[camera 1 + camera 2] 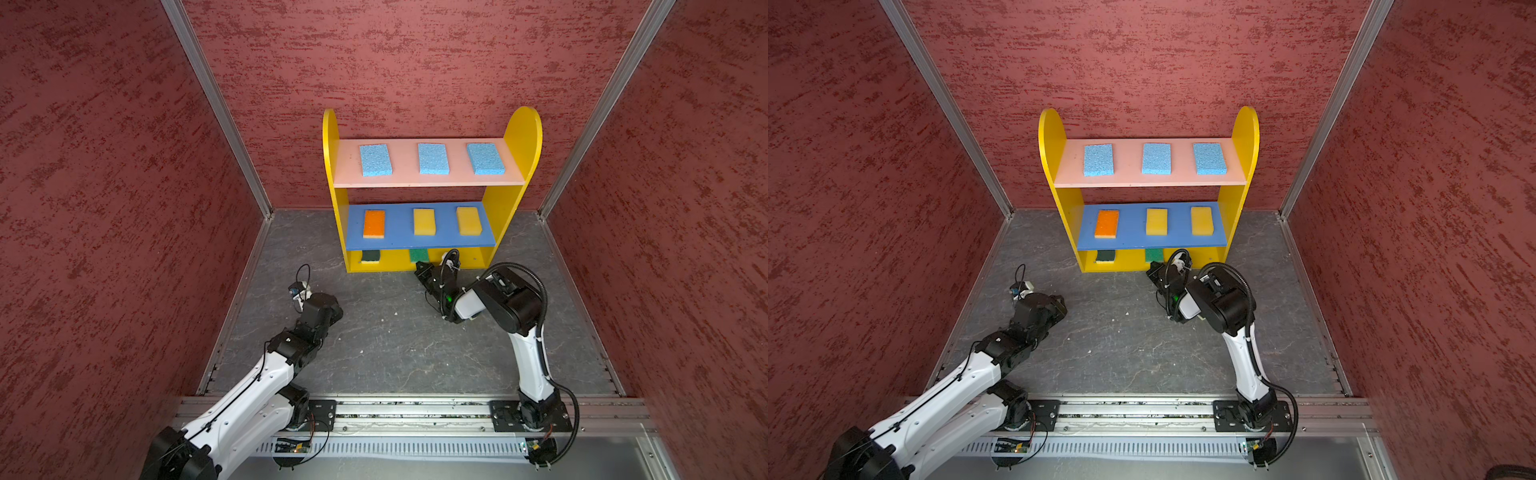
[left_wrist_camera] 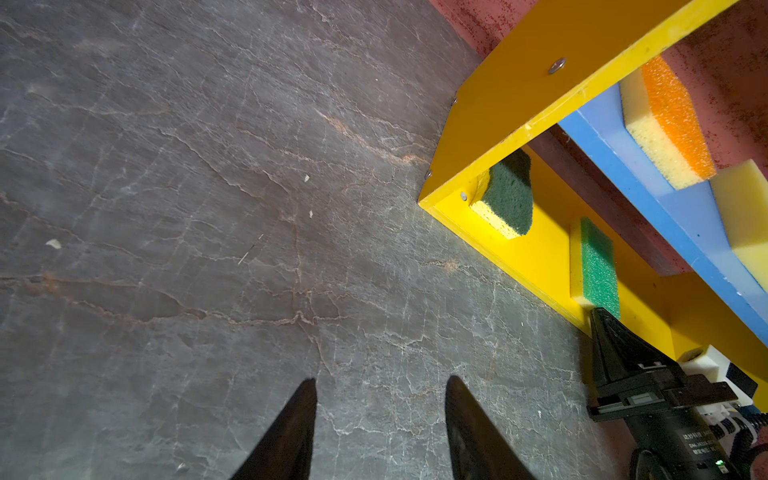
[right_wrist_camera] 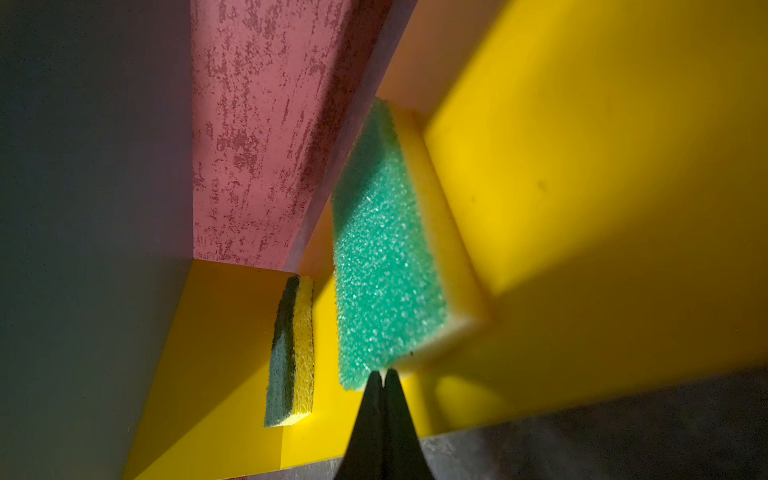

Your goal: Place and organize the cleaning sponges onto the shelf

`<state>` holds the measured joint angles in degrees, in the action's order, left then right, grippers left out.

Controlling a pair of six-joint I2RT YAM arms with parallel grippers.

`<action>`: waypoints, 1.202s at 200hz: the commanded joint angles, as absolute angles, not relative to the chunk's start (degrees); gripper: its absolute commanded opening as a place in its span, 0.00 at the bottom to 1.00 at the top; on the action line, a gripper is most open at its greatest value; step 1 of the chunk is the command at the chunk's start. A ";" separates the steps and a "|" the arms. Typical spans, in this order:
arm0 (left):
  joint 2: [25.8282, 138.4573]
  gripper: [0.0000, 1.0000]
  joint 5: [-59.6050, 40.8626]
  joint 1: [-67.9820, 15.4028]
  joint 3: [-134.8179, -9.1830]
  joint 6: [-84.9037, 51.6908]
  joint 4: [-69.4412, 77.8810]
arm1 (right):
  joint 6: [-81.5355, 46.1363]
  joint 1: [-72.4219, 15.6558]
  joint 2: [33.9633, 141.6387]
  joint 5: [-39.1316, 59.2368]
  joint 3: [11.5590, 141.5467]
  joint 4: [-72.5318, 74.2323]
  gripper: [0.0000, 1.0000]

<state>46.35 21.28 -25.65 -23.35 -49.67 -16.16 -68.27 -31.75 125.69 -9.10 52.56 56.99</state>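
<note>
The shelf [image 1: 523, 137] stands against the back wall. Three light blue cleaning sponges [image 1: 433, 158] lie on its pink board. On the blue board are an orange-topped sponge [image 1: 374, 224] and two yellow ones [image 1: 424, 221]. The yellow bottom holds a dark green sponge [image 1: 370, 255] at the left and a bright green-topped sponge [image 3: 386, 257] in the middle. My right gripper [image 3: 382, 372] is shut, its tips against that sponge's near end, nothing between them. Left of the shelf, my left gripper [image 2: 381, 382] hangs open and empty over the floor.
Red textured walls [image 1: 104, 208] close in the left, back and right sides. The floor [image 1: 386, 345] is grey stone-patterned with a few small crumbs. An aluminium rail [image 1: 415, 409] carrying both arm bases runs along the front edge.
</note>
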 commanded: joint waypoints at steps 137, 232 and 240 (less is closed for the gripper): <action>41.97 0.52 23.50 -25.82 -25.79 -49.18 -22.34 | -57.39 -36.99 112.15 -11.12 44.46 43.25 0.30; 37.50 0.55 25.84 -30.12 -29.36 -47.05 -28.59 | -53.97 -44.51 88.78 -20.28 40.66 13.37 0.74; 37.38 0.55 26.10 -30.55 -29.62 -46.77 -29.32 | -54.86 -45.31 86.34 -22.52 40.90 8.03 0.79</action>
<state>38.02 24.58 -29.45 -27.35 -48.58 -26.22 -54.35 -43.66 92.07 -15.79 41.28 23.94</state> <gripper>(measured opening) 0.550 0.737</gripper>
